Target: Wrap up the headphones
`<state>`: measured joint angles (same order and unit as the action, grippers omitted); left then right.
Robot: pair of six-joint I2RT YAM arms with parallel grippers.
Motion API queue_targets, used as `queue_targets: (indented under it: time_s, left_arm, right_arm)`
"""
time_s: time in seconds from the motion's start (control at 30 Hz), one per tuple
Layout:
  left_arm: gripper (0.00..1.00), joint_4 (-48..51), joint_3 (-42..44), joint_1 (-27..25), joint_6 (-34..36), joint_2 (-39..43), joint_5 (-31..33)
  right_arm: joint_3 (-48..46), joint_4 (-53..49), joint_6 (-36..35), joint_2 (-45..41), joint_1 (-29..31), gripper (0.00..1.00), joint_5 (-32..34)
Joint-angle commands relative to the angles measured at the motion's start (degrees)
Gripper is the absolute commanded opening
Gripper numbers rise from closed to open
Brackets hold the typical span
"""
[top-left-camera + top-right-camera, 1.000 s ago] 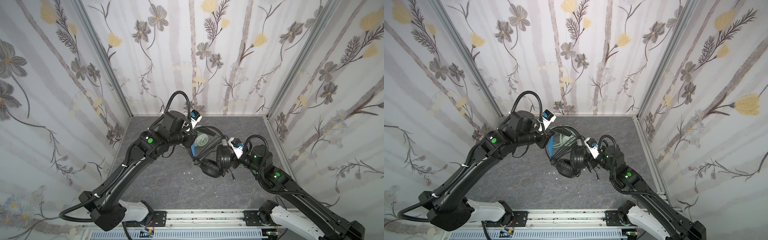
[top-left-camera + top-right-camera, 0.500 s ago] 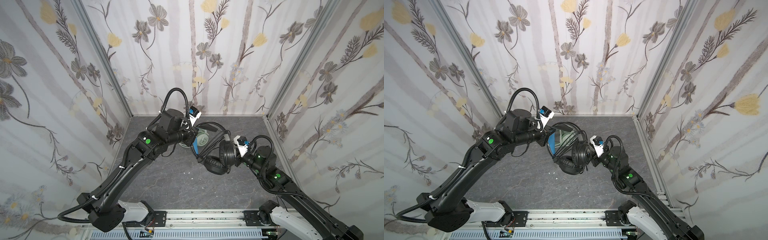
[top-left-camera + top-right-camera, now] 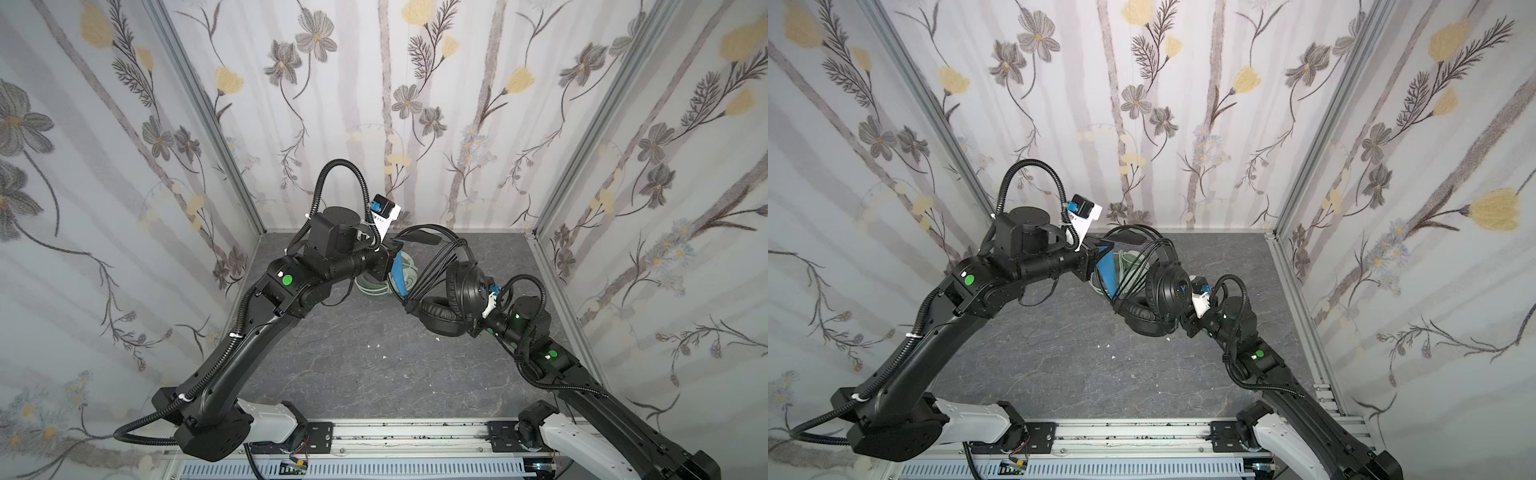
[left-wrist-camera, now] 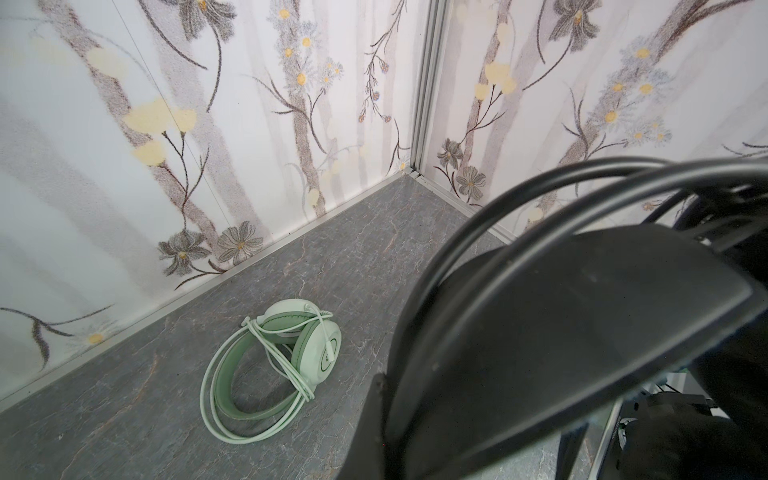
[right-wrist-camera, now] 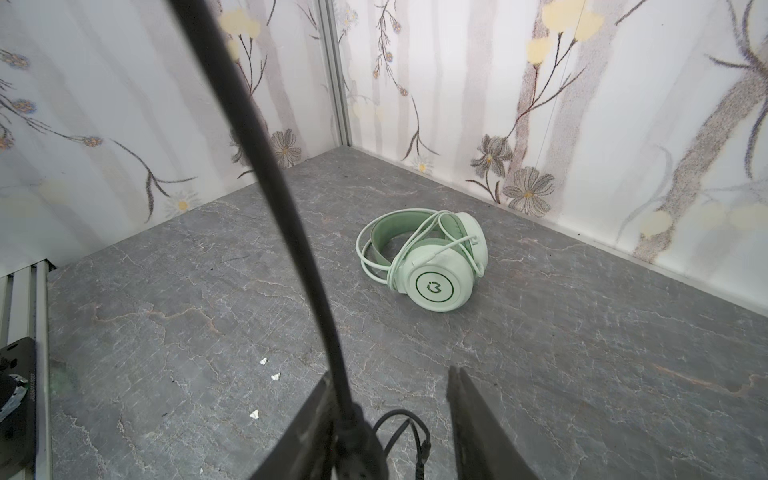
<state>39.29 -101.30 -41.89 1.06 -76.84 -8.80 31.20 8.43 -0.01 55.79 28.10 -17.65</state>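
The left gripper (image 3: 390, 266) is squeezing shut on the band of the black headset (image 3: 465, 286), holding it up in the middle of both top views. The right gripper (image 5: 390, 374) is standing half open around its cable (image 5: 286, 216). The green headset (image 5: 440, 270) is lying wrapped on the floor (image 5: 582, 332) behind it.

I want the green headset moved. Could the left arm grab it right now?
Probably not: the left gripper is shut on the black headset, so its jaws are taken. The green headset lies uncovered on the floor nearby.
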Motion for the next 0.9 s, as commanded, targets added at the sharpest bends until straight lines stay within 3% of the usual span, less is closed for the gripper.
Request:
queue_targets:
  time_s: [0.0,0.5,0.87]
  left_arm:
    - [0.00,-5.4,-1.3,0.1,-2.8,-0.2,-1.3]
    - [0.00,-5.4,-3.0,0.1,-4.5,-0.4,-1.7]
    - [0.00,-5.5,-5.1,0.3,-5.6,-0.6,-1.3]
  right_arm:
    - [-1.6,3.4,1.6,-0.3,-0.4,0.46,-1.7]
    - [-6.1,8.5,3.8,2.9,-1.4,0.59,-7.9]
    - [-6.2,9.5,2.9,5.4,-1.3,0.68,-8.3]
